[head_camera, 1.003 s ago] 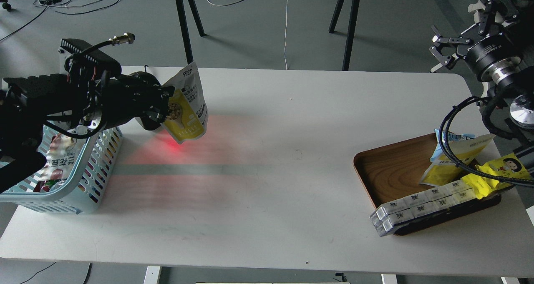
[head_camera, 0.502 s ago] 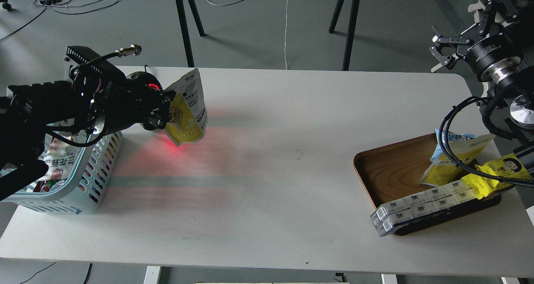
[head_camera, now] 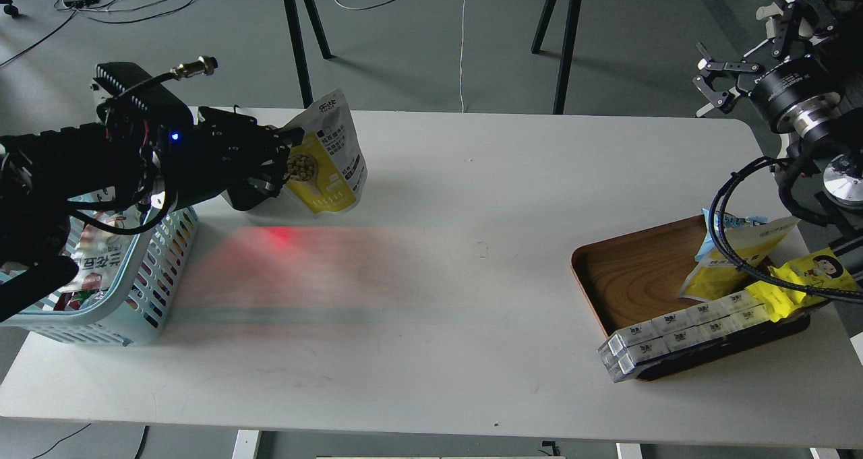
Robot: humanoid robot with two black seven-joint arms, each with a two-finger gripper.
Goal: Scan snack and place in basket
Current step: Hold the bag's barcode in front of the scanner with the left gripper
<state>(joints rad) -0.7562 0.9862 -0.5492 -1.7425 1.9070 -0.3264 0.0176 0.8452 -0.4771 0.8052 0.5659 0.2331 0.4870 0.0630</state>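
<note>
The left hand [head_camera: 286, 166] pinches the snack [head_camera: 328, 157] by its left edge, holding the pouch upright and slightly tilted above the tabletop [head_camera: 445, 257], just right of the basket [head_camera: 145, 290]; a red glow [head_camera: 280, 236] lies on the tabletop below and a little left of the pouch; the basket holds a white-and-red packet [head_camera: 91, 263]; the right hand [head_camera: 716, 81] hangs off the far right corner with fingers spread, well apart from the wooden tray [head_camera: 630, 280] of packets.
</note>
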